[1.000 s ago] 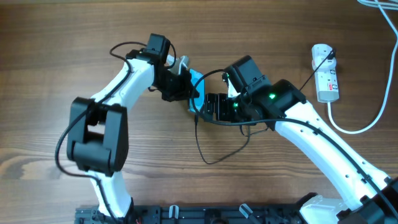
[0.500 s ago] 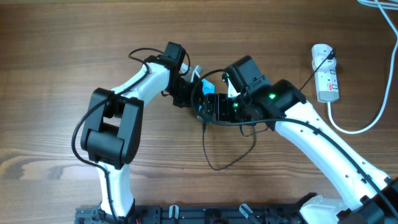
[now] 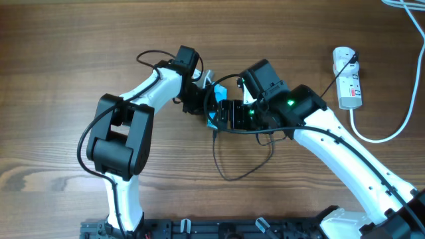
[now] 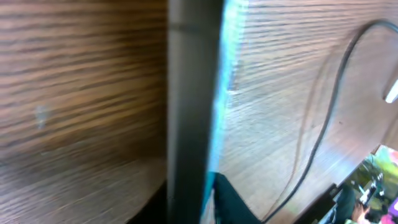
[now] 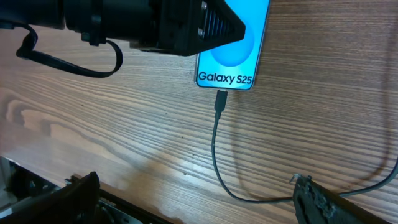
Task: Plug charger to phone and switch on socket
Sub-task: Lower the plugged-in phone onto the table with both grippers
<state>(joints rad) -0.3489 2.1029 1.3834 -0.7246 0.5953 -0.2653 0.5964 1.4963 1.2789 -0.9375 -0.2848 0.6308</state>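
Item: Galaxy S25 phone (image 5: 239, 62), mid-counter (image 5: 323, 112). My left fingers (image 5: 205, 34) are opening, letting go of it.
Item: charger plug tip (image 5: 220, 101), at its port and seemingly seated.
Right fingers (image 5: 323, 202): apart, empty.
Socket (image 3: 347, 79): far right, apparently awaiting switching.

Charger (image 5: 213, 146) tip at phone (image 5: 239, 56) end; socket (image 3: 347, 78) far right.

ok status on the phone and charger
Left tool opening at phone. Right tool open, empty. Charger at phone's port, seating unclear. Nothing blocking; socket untouched.
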